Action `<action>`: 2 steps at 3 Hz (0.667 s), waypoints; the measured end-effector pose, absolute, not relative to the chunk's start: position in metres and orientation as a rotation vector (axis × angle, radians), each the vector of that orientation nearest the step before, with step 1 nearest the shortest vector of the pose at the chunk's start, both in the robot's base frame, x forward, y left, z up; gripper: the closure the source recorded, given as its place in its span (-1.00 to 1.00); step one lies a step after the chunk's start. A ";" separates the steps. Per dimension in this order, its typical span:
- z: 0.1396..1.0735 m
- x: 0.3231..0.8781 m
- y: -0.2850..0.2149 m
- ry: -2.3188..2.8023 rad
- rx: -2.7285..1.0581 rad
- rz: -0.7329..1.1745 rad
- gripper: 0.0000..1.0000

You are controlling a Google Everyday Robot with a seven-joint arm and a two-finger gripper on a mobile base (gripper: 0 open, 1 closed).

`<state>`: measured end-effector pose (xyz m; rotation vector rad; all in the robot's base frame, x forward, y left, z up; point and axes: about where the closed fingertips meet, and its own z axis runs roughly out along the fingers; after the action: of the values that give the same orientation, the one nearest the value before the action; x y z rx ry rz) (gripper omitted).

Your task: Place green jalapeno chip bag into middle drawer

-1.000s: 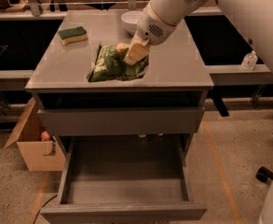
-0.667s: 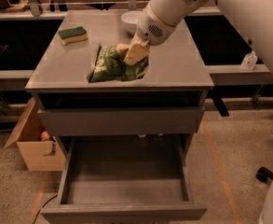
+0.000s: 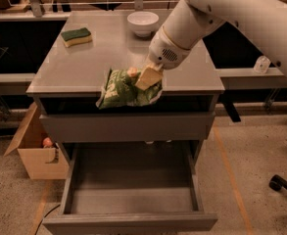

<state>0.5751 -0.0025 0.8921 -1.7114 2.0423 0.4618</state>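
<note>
The green jalapeno chip bag (image 3: 121, 89) carries pale lettering and orange-white marks, but none of it can be read. No other labels or writing show.

The setting is a dim workshop with a speckled concrete floor (image 3: 251, 180) crossed by an orange line. A grey cabinet stands in the middle. On its flat top (image 3: 79, 70), a green-and-yellow sponge (image 3: 76, 36) lies at the back left and a white bowl (image 3: 143, 22) sits at the back centre, well apart from each other. Below the top is a dark gap, then the uppermost grey drawer front (image 3: 128, 126), which is closed. Under that, the middle drawer (image 3: 133, 190) is pulled far out toward the camera, its grey inside bare. An open cardboard box (image 3: 33, 151) sits on the floor just left of the cabinet.

A white robot arm (image 3: 221, 13) reaches down from the upper right. Its gripper (image 3: 143, 77) is at the front edge of the cabinet top, near the centre, with its tan fingers (image 3: 149, 76) closed around the right end of the chip bag. The crumpled bag hangs partly over the front edge, above the open drawer and not inside it.
</note>
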 end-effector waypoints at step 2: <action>0.819 0.533 -0.013 2.177 -1.734 0.527 1.00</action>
<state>0.5332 -0.0131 0.8186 -1.7343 2.1773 0.5271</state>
